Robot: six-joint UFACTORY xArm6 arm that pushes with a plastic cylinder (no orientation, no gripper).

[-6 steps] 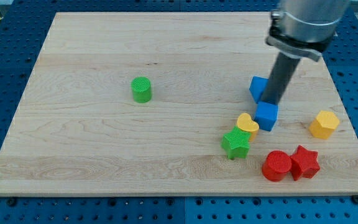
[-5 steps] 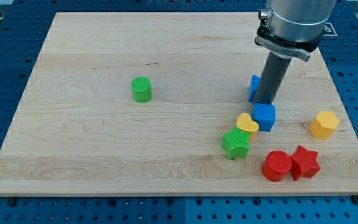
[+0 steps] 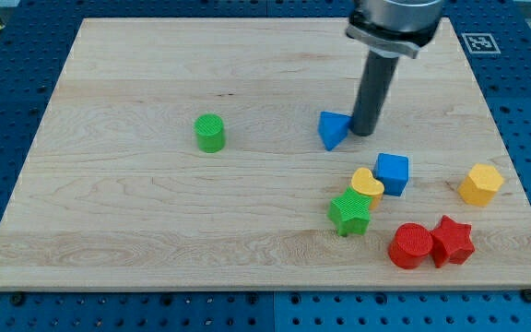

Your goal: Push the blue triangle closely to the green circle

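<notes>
The blue triangle (image 3: 334,129) lies on the wooden board right of the middle. The green circle (image 3: 209,133) stands well to its left, with a wide gap of bare wood between them. My tip (image 3: 363,133) is down at the board, touching the blue triangle's right side. The dark rod rises from there toward the view's top.
A blue cube (image 3: 393,173), a yellow heart (image 3: 367,184) and a green star (image 3: 349,213) cluster below my tip. A red circle (image 3: 410,245) and a red star (image 3: 452,242) lie at lower right. A yellow hexagon (image 3: 480,183) sits near the board's right edge (image 3: 514,166).
My tip has moved left and pushed the blue triangle left, away from the blue cube and toward the green circle. The other blocks have not moved.
</notes>
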